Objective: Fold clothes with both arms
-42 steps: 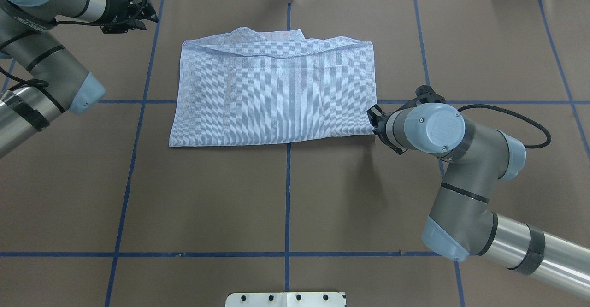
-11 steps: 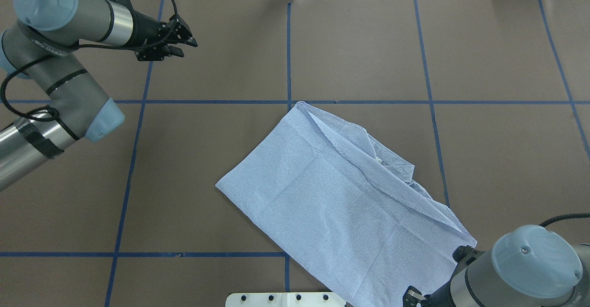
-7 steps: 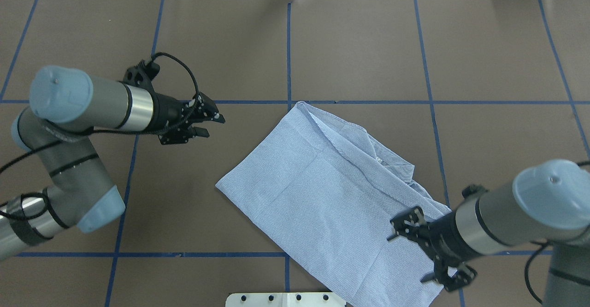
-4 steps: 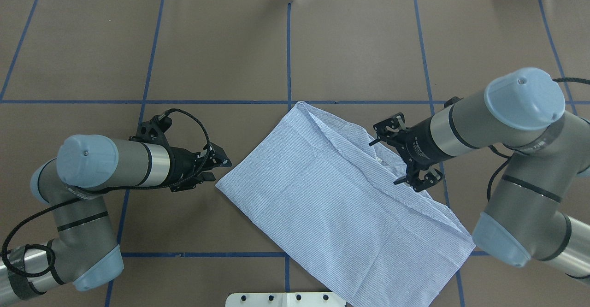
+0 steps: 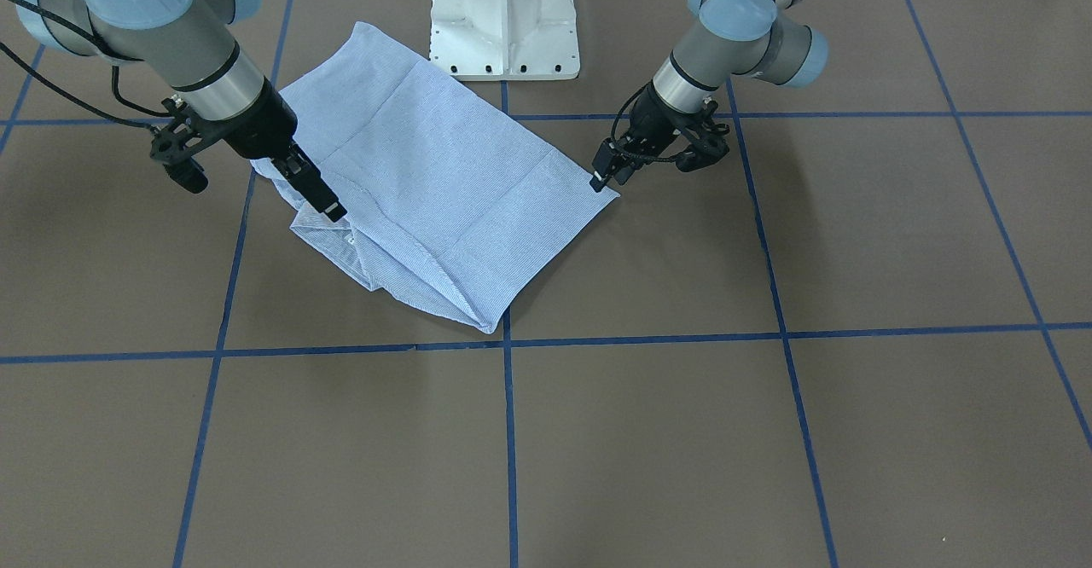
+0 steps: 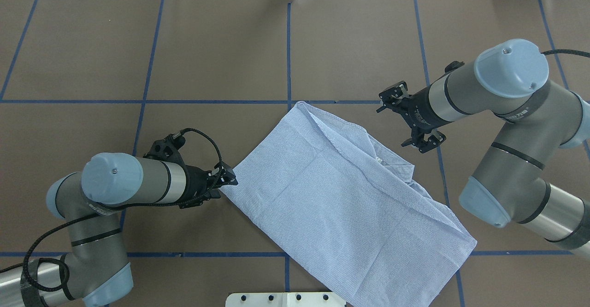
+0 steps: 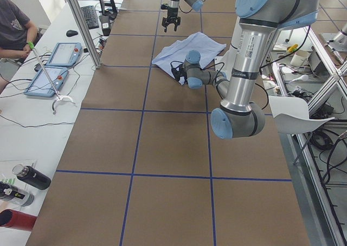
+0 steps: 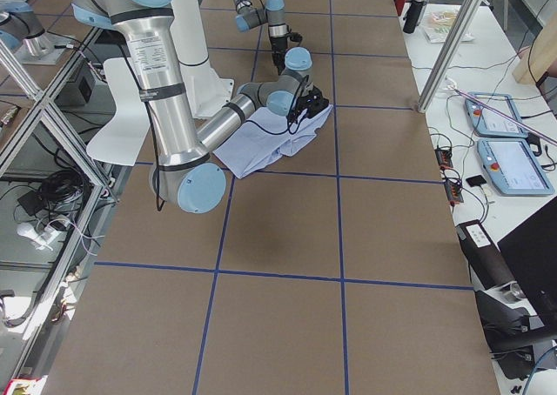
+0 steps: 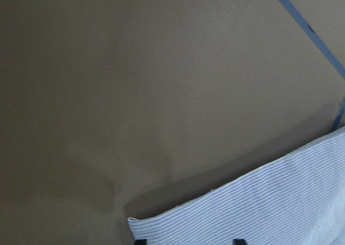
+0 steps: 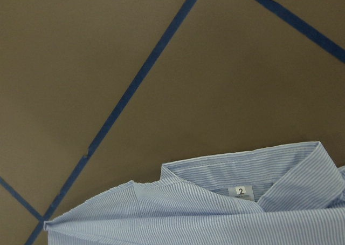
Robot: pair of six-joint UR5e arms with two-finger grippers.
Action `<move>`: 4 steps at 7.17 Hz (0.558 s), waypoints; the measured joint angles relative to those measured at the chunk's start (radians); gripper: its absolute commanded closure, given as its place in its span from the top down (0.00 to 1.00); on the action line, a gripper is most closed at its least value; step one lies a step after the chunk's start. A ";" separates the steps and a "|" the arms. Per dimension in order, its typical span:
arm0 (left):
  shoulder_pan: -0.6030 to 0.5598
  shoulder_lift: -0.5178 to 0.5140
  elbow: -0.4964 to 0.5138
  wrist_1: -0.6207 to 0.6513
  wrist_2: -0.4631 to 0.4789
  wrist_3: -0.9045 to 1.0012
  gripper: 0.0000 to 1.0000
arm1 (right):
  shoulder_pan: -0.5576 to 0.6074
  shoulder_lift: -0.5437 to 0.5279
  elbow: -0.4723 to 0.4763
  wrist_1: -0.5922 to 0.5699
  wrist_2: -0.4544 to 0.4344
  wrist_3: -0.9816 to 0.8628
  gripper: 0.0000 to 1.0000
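The striped shirt (image 6: 341,205) lies folded and turned diagonally on the brown table, its collar (image 10: 253,188) toward my right. My left gripper (image 6: 229,180) is low at the shirt's left corner (image 9: 161,226). It is open, and in the left wrist view its two tips stand either side of that corner. My right gripper (image 6: 391,127) hangs wide open just past the collar edge, holding nothing. In the front-facing view the left gripper (image 5: 602,177) meets the corner and the right gripper (image 5: 314,191) hovers over the collar (image 5: 328,231).
The white pedestal base (image 5: 503,14) stands at the shirt's near edge. Blue tape lines (image 6: 288,49) grid the table. A seated person (image 7: 13,26) and tablets (image 7: 59,56) are at a desk beyond the table's far side.
The right gripper dragged the shirt toward the robot and turned it, let go, then rose beside the collar. The left gripper came down and closed in on the shirt's left corner.
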 measured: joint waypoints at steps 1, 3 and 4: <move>0.007 -0.007 0.006 0.003 0.000 0.000 0.60 | 0.003 0.004 -0.009 0.000 -0.003 -0.005 1.00; 0.012 -0.008 0.014 0.004 0.000 -0.001 0.48 | 0.003 0.007 -0.021 0.000 -0.005 -0.008 1.00; 0.013 -0.010 0.015 0.005 0.000 -0.001 0.44 | 0.003 0.008 -0.024 0.000 -0.004 -0.008 1.00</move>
